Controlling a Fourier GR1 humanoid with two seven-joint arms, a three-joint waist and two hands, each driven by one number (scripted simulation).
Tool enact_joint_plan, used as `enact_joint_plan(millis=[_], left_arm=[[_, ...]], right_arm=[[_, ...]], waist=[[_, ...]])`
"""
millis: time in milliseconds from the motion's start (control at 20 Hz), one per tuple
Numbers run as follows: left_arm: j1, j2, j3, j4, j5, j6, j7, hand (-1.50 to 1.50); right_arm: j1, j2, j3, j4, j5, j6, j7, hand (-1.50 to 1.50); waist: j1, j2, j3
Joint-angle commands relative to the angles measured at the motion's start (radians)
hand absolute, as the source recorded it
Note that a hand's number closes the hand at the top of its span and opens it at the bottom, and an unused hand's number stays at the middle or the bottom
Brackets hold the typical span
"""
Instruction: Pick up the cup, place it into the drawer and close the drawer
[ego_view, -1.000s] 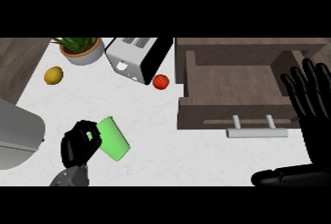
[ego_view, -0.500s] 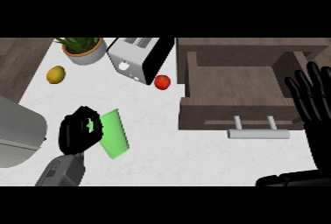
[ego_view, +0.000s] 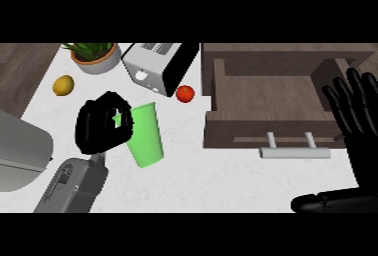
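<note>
Left black hand (ego_view: 102, 125) was curled round the tall light-green plastic cup (ego_view: 144, 135), thumb and fingers wrapping its left side; cup stood tilted over the white speckled counter (ego_view: 207, 175), left of the open dark-wood drawer (ego_view: 269, 100) and apart from it. Right black hand (ego_view: 356, 107) was open, fingers straight and up, resting at the drawer's right edge, holding nothing. Silver toaster (ego_view: 159, 67), small red tomato (ego_view: 185, 93), yellow lemon (ego_view: 64, 85) and potted green plant (ego_view: 94, 55) sat behind the cup.
</note>
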Motion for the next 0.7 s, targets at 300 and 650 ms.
enact_joint_plan(millis=[300,650], left_arm=[[-0.225,-0.045,0.019,-0.122,-0.05,0.154,0.27,1.5],[-0.373,-0.112,-0.017,-0.073,-0.158,0.249,0.346,1.5]], right_arm=[[-0.053,-0.015,-0.013,0.047,0.027,-0.009,-0.001,-1.5],[-0.01,0.003,-0.003,0.022,0.032,-0.004,-0.03,-1.5]], waist=[[-0.003,0.002,-0.001],[-0.007,0.002,-0.001]])
